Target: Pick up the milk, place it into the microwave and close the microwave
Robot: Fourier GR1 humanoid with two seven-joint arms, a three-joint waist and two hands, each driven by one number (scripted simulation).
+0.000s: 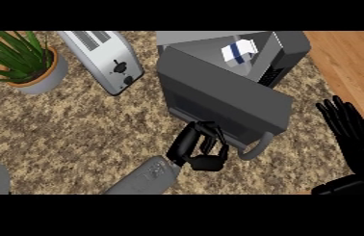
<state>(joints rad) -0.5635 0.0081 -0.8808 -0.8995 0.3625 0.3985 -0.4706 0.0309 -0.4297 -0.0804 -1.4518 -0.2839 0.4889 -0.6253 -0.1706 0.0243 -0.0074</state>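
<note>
Milk (238, 52) inside microwave (235, 93), label perhaps unreadable

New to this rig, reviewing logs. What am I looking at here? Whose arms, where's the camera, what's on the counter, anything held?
The one picture is taken from the robot's head, looking steeply down at a speckled counter. The grey forearms with black hands are the robot's own. The left hand has its fingers curled against the front of the microwave door, near the door's handle; whether it grips anything I cannot tell. The right hand rests open at the right edge, fingers up, holding nothing. The door is partly open, and the milk carton sits inside the microwave. Also on the counter are a toaster and a potted plant.
</note>
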